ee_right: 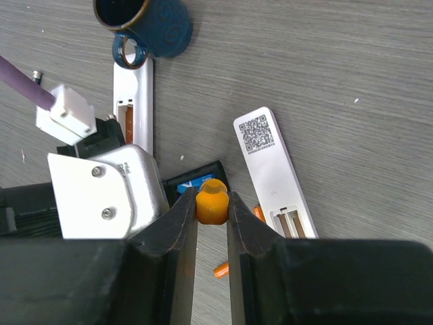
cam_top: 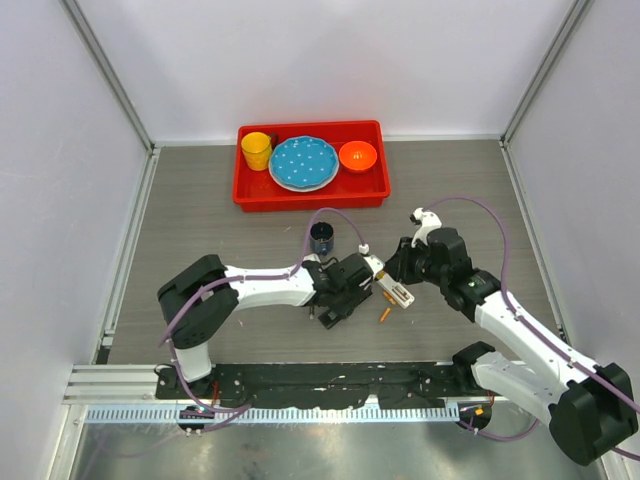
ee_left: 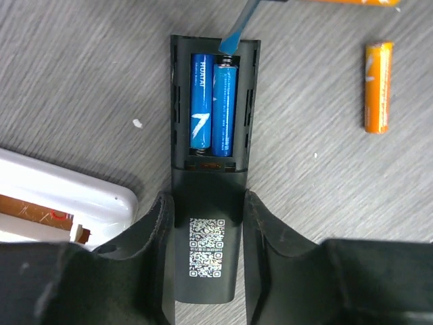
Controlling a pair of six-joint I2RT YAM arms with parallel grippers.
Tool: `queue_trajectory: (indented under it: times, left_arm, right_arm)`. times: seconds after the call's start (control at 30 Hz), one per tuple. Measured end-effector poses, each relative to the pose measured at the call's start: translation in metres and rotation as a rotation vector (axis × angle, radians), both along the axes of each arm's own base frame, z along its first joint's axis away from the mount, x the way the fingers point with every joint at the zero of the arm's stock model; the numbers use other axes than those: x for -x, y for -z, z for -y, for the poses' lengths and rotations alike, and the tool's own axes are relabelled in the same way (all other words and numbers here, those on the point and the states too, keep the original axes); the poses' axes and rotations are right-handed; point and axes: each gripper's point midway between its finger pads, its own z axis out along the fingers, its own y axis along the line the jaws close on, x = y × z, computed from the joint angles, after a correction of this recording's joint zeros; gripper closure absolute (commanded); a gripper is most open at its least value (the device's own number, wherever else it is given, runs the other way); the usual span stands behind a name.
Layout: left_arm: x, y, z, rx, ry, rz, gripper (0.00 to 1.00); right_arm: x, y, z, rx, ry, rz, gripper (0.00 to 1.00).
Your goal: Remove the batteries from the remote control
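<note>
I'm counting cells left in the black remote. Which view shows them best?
Left wrist: two blue batteries lie side by side in the open black remote. Right wrist shows only a blue sliver; the top view shows none of them.

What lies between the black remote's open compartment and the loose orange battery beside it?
Nothing. In the left wrist view, only bare grey table separates the black remote from the orange battery.

White-shelled arms (cam_top: 265, 287), black joints and bases, looping purple cables (cam_top: 500, 240).
</note>
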Motion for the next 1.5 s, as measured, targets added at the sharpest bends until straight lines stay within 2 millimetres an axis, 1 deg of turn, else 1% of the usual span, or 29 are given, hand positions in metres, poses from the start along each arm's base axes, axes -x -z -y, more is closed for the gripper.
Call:
queue_trajectory:
  times: [0.03,0.1,0.2,0.47,0.93,1.17,1.5]
  left_arm:
    - [0.000,0.000,0.001,0.008,0.007,-0.010,0.82]
    - [0.000,0.000,0.001,0.014,0.012,-0.018,0.83]
    - [0.000,-0.001,0.001,0.030,0.016,-0.032,0.89]
    - [0.001,-0.001,0.000,0.065,0.018,-0.044,1.00]
    - [-0.003,-0.001,-0.002,0.101,0.005,-0.050,1.00]
    - [-0.004,-0.002,-0.003,0.132,0.001,-0.057,1.00]
    - [-0.003,0.000,-0.004,0.161,-0.010,-0.057,1.00]
  right_arm:
    - [0.001,0.002,0.000,0.002,0.000,-0.006,0.99]
    - [0.003,0.007,0.001,0.009,-0.002,-0.024,0.99]
    - [0.004,0.015,0.000,0.017,-0.009,-0.053,0.99]
    - [0.002,0.016,-0.004,0.006,-0.020,-0.053,0.99]
    - [-0.004,0.015,-0.010,-0.042,-0.057,-0.058,0.99]
    - [-0.008,0.015,-0.009,-0.063,-0.065,-0.067,0.99]
    - [-0.008,0.008,-0.008,-0.055,-0.064,-0.070,0.99]
